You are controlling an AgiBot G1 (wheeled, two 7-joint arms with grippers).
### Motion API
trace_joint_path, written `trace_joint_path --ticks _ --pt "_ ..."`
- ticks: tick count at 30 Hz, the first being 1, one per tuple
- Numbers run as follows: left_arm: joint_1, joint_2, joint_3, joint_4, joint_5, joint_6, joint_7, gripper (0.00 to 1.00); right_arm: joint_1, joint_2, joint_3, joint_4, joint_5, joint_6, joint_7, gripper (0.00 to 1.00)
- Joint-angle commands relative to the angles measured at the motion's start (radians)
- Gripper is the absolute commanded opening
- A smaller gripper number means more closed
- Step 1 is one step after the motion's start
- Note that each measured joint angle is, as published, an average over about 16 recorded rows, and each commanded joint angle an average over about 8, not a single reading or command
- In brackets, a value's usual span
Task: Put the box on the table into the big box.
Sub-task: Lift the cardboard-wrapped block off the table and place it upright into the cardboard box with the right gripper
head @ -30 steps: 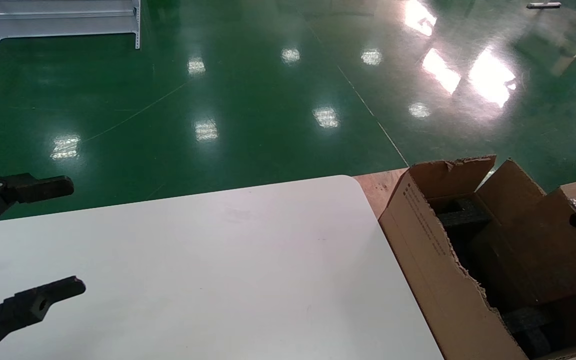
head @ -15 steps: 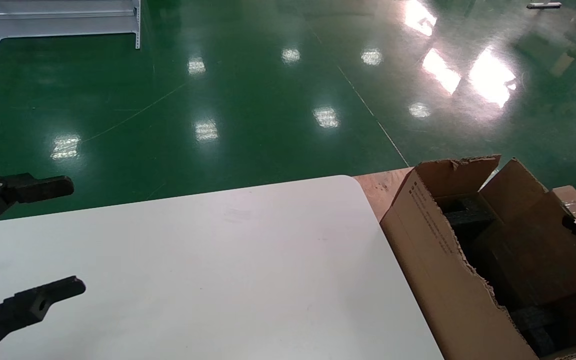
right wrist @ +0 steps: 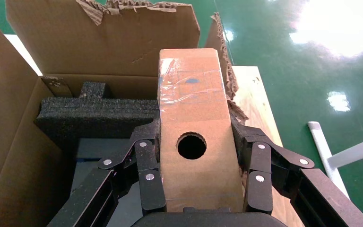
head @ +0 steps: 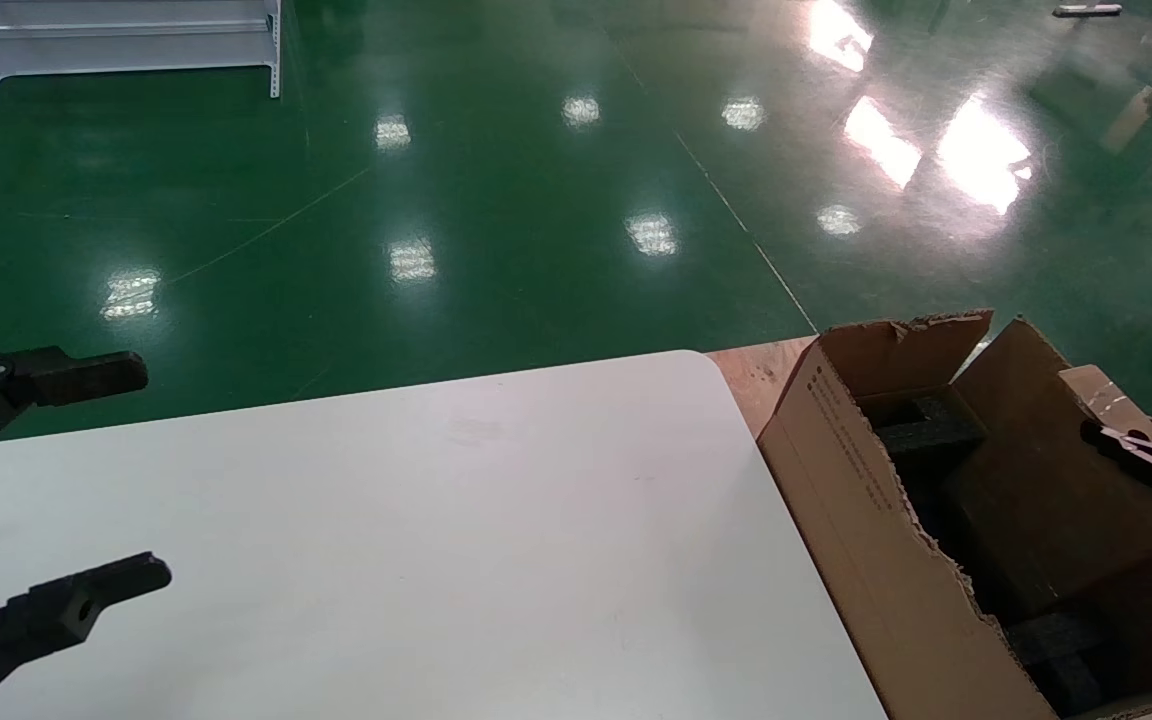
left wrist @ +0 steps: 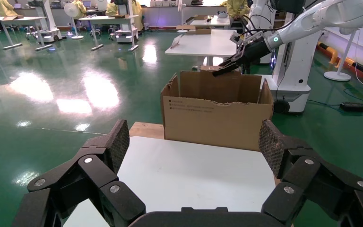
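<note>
Risk: snagging looks like the main danger. The small holed box (right wrist: pixel 194 127) hangs over the big carton (head: pixel 866 520), whose torn flaps (right wrist: pixel 104 33) stand up around the opening; a lowering path that drifts toward a flap could catch an edge and twist the load.
Cause: black foam blocks (right wrist: pixel 94 116) fill part of the carton's interior, so the free space under the load seems limited. If the box lands on foam and not in the gap beside it, I judge it may sit tilted or tip when let go.
Second risk: slipping. The top of the box is glossy and taped, and the grip takes it only on two sides.
Right gripper (right wrist: pixel 194 170): jaws closed on the small holed box, one finger pressed to each long side, the round hole facing the wrist camera, the far end of the box jutting out beyond the fingertips.
Position of load: above the carton's opening, at the carton's side farthest from the white table (head: pixel 386 520); in the head view only a tan corner (head: pixel 1096 390) shows at the fingers.
Left gripper (head: pixel 116 480): parked with jaws spread wide and holding nothing, over the table edge farthest from the carton.
Table: no small box on it.
</note>
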State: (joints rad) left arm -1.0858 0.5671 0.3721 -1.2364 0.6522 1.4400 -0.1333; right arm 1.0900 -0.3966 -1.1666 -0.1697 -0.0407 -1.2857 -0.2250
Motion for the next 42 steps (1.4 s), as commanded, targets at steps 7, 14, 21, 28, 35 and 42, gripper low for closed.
trace_joint_path --ticks 7,14,21,28,35,42 --pt "0.0 0.0 0.0 0.0 0.0 0.0 0.0 1.0 0.036 -0.013 -0.023 0.001 -0.021 0.016 0.006 0.0" --pt "0.0 0.0 0.0 0.0 0.0 0.0 0.0 1.0 0.039 -0.018 -0.028 -0.015 -0.028 0.011 0.011 0.0" --pt "0.0 0.0 0.0 0.0 0.0 0.0 0.0 1.0 0.03 -0.029 -0.026 -0.039 -0.03 0.003 0.015 0.0" --pt "0.0 0.0 0.0 0.0 0.0 0.0 0.0 1.0 0.013 -0.042 -0.02 -0.068 -0.029 -0.006 0.025 0.0" --pt "0.0 0.0 0.0 0.0 0.0 0.0 0.0 1.0 -0.001 -0.055 -0.017 -0.097 -0.032 -0.02 0.031 0.0" --pt "0.0 0.0 0.0 0.0 0.0 0.0 0.0 1.0 -0.01 -0.069 -0.016 -0.127 -0.035 -0.034 0.03 0.0"
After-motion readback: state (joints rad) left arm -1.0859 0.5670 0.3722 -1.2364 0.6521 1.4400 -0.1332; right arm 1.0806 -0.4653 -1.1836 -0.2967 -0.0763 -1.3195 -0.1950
